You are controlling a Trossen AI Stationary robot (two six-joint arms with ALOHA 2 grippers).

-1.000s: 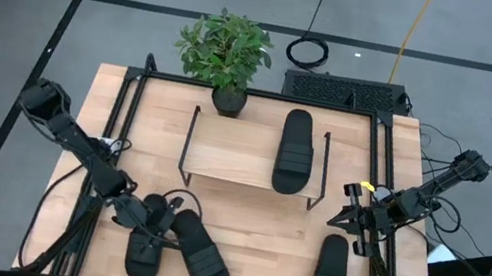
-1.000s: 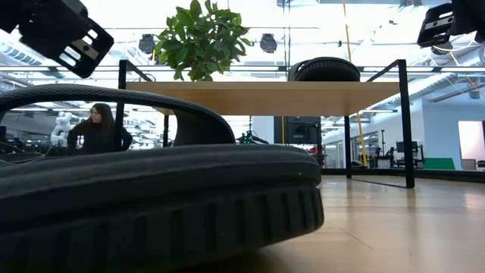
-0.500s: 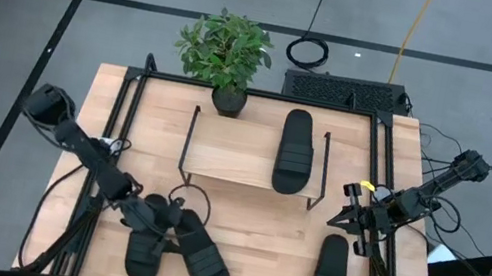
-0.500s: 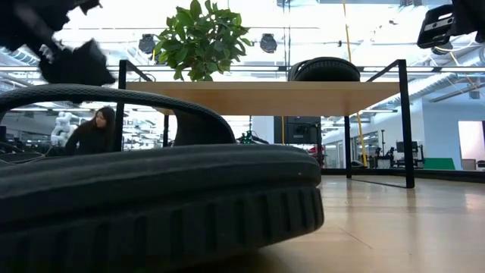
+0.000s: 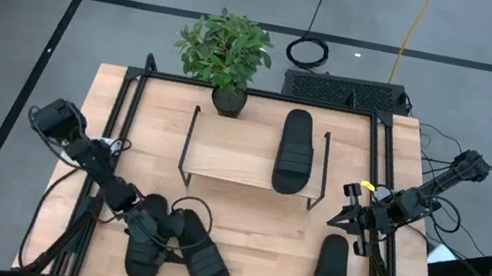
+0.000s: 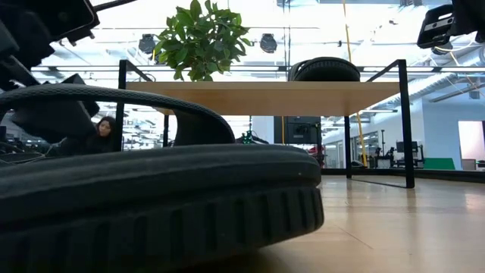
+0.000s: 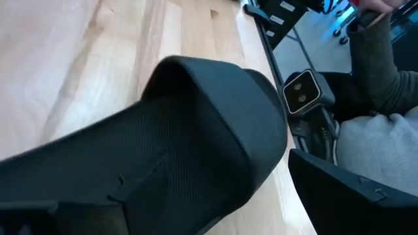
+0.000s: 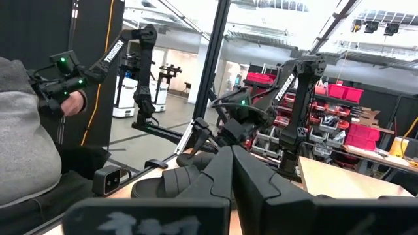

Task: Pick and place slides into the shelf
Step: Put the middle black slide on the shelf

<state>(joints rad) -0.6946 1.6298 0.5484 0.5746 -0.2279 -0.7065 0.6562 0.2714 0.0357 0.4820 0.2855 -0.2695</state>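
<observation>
Bright, even overhead light; low view backlit, near slide (image 6: 151,205) blurred dark

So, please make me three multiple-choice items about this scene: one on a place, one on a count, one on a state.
1. Where does the potted plant stand?
A. at the table's far edge, behind the shelf
B. on the shelf's top board
C. on the floor

2. How many slides lie on the shelf?
A. none
B. one
C. two

3. How is the left gripper?
A. shut on a slide
B. open, down at the pair of slides
C. raised over the shelf

Key: 1 A, its pot sits just beyond the board. 2 B, a single slide rests on the board's right part. 3 B, its fingers stand apart at that pair, at the table's near left.
</observation>
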